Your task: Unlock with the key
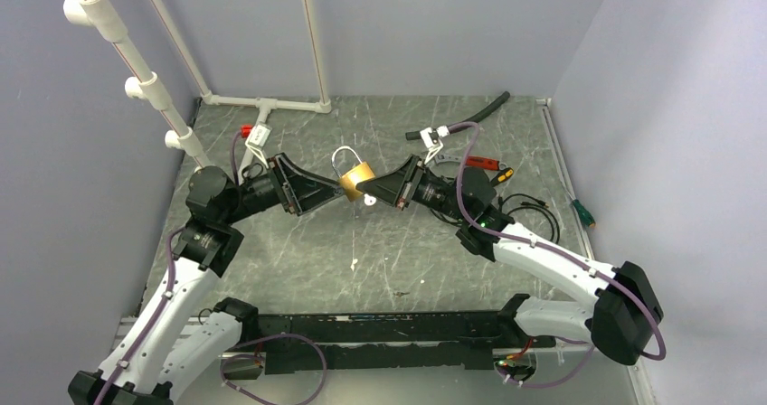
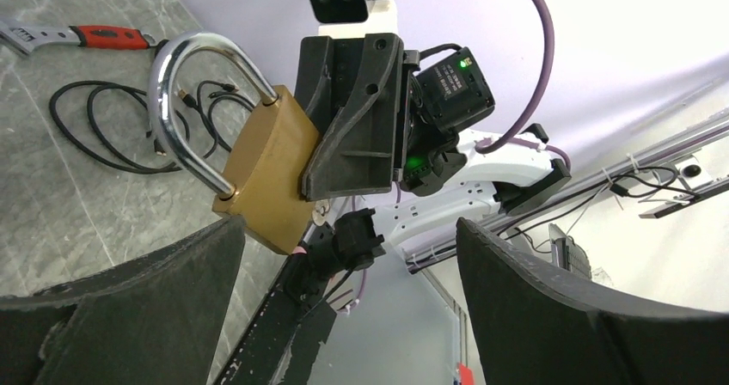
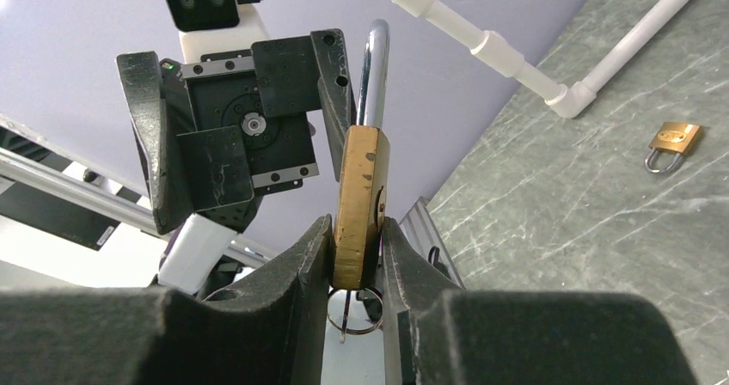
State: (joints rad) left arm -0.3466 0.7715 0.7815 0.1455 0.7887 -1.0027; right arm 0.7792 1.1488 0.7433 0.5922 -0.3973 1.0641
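Between the wide-spread, empty left fingers (image 2: 172, 273), centre the key (image 2: 320, 214) poking from the padlock (image 3: 361, 196) underside, just beside the right fingers (image 3: 301, 265) clamped on that padlock; pinch squarely, twist without pulling.

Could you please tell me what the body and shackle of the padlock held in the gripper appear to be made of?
The padlock body looks like brass: dull golden satin faces with faint scuffs. Its shackle is probably polished or chromed steel: silvery, with mirror-like highlights.
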